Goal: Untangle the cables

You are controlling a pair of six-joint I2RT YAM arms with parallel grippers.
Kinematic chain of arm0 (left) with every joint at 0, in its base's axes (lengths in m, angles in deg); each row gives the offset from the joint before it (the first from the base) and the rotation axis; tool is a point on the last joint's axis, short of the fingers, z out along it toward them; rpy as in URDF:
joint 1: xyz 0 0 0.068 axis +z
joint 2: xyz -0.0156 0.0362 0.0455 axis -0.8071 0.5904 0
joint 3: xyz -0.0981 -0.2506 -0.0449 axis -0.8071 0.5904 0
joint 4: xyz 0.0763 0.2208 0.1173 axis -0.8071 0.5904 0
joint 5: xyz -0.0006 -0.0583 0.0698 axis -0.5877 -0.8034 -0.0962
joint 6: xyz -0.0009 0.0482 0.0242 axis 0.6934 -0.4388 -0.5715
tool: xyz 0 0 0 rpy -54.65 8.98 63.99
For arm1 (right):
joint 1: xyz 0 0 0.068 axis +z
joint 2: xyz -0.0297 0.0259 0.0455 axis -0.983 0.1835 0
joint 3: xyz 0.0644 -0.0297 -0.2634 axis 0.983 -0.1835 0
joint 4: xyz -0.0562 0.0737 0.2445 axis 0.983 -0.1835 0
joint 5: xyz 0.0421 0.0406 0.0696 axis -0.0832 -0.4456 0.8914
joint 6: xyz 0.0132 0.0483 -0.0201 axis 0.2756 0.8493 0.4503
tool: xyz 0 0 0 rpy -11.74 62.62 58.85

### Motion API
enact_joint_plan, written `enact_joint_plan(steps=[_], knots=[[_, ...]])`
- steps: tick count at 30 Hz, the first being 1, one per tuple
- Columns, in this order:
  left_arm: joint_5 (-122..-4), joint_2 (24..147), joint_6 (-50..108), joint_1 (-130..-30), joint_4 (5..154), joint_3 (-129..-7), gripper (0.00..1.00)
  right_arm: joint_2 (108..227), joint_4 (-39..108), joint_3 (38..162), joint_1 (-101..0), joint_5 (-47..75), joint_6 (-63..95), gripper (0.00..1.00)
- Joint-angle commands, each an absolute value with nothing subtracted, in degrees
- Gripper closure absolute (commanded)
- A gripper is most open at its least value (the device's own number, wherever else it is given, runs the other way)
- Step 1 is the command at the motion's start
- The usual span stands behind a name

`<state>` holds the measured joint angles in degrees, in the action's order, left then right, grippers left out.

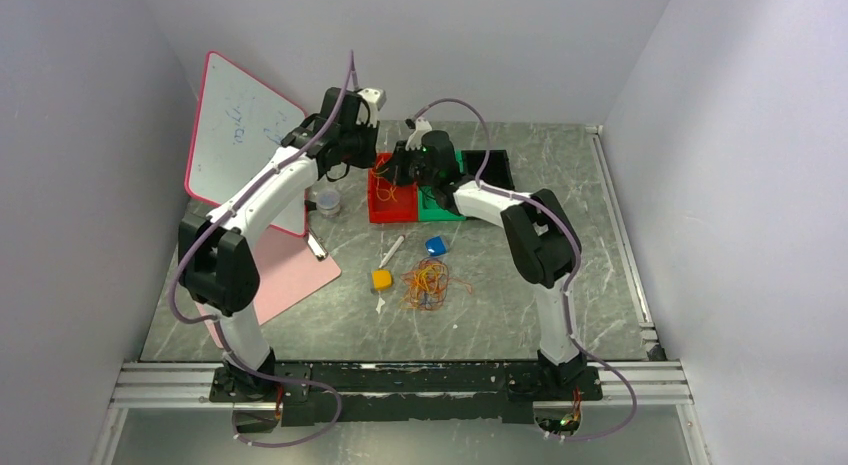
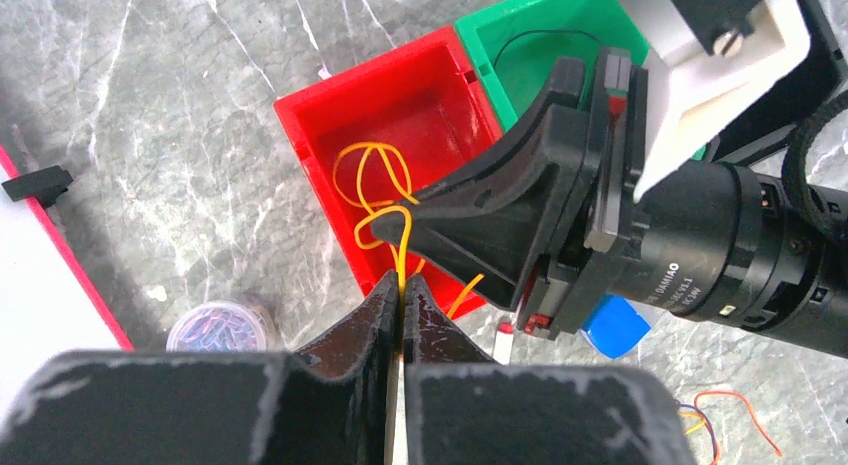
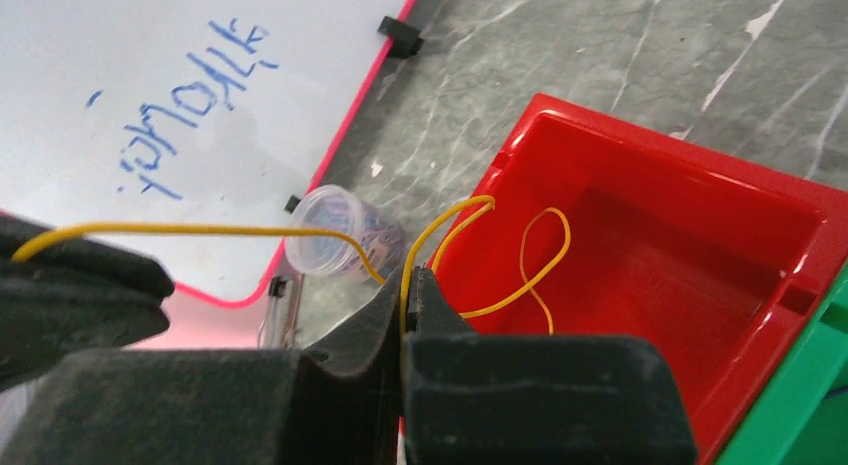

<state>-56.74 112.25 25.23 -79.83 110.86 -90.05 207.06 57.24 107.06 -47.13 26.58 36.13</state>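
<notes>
- Cables [image 1: 425, 283] in orange, red and dark strands were seen lying in a loose heap near the middle of the grey table [image 1: 600, 235]. The heap lay just beside a yellow block [image 1: 381, 279] and near a blue object [image 1: 435, 245].
- The whole heap was shown only in the overhead view. A corner of it was caught at the lower right edge of the left wrist view.
- One yellow cable [image 2: 385, 180] was found apart from the heap, looped inside the red bin [image 2: 300, 125] and rising over its wall. In the overhead view it could also be made out.
- The left gripper [image 2: 402, 295] was shown in its own wrist view with its fingers pressed together on the yellow cable, which ran up out of the seam between them.
- The right gripper [image 3: 409, 285] was shown in its own view with its fingers pinched on the same cable, at the edge of the red bin.
- Only in the right wrist view was the cable seen stretched leftward to the left gripper's black finger. There it passed in front of a clear cup [image 3: 325, 240] and a whiteboard [image 3: 150, 45] marked with blue writing.
- In the left wrist view a thin black strand [image 2: 545, 33] was seen lying in the green bin [image 2: 520, 75].
- From overhead, both grippers were seen meeting above the red bin at the far side of the table. A black bin [image 1: 495, 163] stood beside the green one.
</notes>
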Motion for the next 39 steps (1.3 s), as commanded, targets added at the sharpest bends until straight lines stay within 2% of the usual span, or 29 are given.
enact_joint_plan(steps=[1,5,7,8,10,22,31,36,39], knots=[[-57.6,114.1,23.5,-79.3,112.2,-92.9,0.93,209.2,60.6,110.5,-47.4,24.0,33.3,1.00],[-58.0,115.5,23.5,-79.3,112.4,-94.2,0.93,211.1,59.5,112.3,-47.4,22.8,31.8,0.98],[-57.9,116.2,23.5,-79.3,112.6,-95.1,0.93,211.5,59.0,112.9,-47.6,22.6,31.5,0.87],[-57.8,116.6,23.5,-79.3,112.8,-95.4,0.93,211.1,59.0,112.7,-47.8,22.4,31.5,0.78],[-57.8,117.1,23.5,-79.3,112.9,-96.0,0.93,209.8,60.2,111.0,-48.2,22.0,31.5,0.70],[-57.2,118.0,23.8,-79.3,112.5,-96.1,0.93,199.5,62.6,100.9,-52.4,22.4,31.4,0.49],[-56.2,116.7,24.4,-79.3,112.3,-94.4,0.93,204.5,57.6,109.0,-52.1,29.9,29.1,0.46],[-55.0,114.7,24.9,-79.1,111.6,-91.9,0.93,209.3,53.7,116.4,-49.0,35.0,26.7,0.53],[-54.4,113.8,25.3,-78.8,111.0,-90.4,0.93,210.2,53.6,117.7,-47.9,34.9,26.8,0.53]])
